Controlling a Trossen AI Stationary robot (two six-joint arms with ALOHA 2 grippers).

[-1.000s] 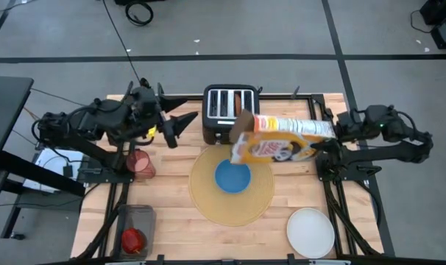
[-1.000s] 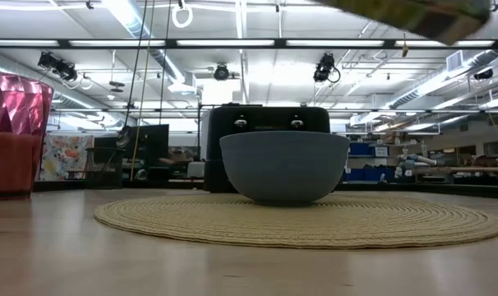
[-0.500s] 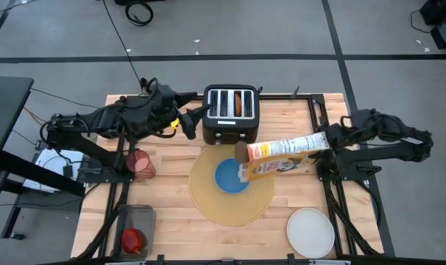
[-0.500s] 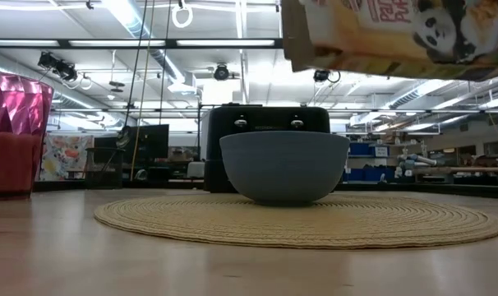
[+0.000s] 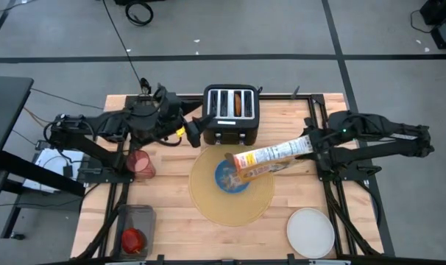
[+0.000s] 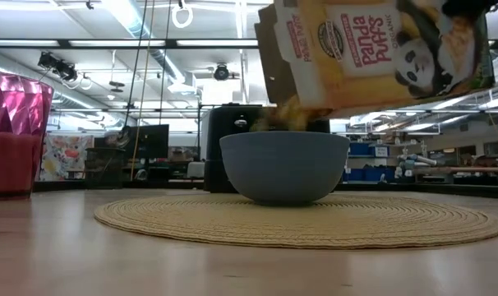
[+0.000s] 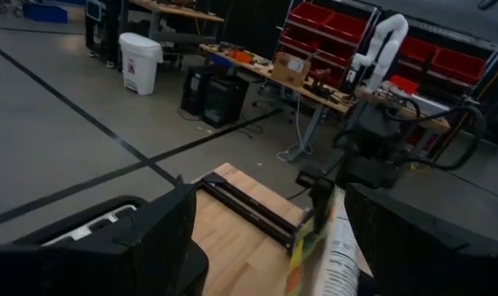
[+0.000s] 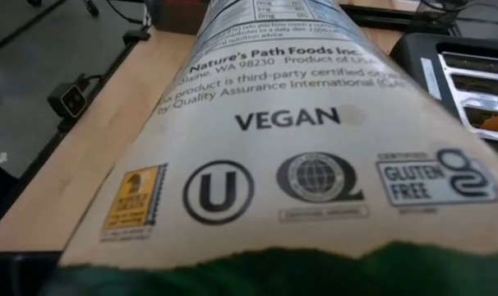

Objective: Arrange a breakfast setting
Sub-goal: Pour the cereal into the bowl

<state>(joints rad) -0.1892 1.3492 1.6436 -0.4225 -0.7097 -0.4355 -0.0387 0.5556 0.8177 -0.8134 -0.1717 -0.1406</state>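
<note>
My right gripper (image 5: 312, 145) is shut on a yellow Panda Puffs cereal box (image 5: 271, 158). The box is tipped with its open end (image 6: 274, 62) over the small blue bowl (image 6: 283, 168). Cereal (image 6: 287, 112) falls into the bowl (image 5: 224, 179), which stands on the round tan placemat (image 5: 208, 205). My left gripper (image 5: 196, 128) is open and empty, next to the black toaster's left side (image 5: 208, 121). A bagel half (image 5: 240, 103) stands in a toaster slot. The pink cup (image 5: 140, 163) stands at the left and the white plate (image 5: 310, 232) at the near right. The red apple (image 5: 132, 240) lies in a bin. The spoon is out of view. My right gripper holds the cereal box by its closed end (image 5: 302, 146), slanting down from the table's right side. The box is lifted clear and slants down toward the left, its open end lowest above the bowl. Its narrow side (image 8: 298, 148) fills the right wrist view and hides the fingers.
The toaster (image 5: 230, 112) stands at the far middle, just behind the placemat. A clear bin (image 5: 135, 230) sits at the near left corner. Bare wood (image 5: 171, 184) lies between the cup and the placemat.
My right gripper has gone down and toward the table's left, tipping the cereal box from nearly level to open end down over the bowl, and cereal now falls in. My left gripper has moved toward the table's right, up to the toaster's left side.
</note>
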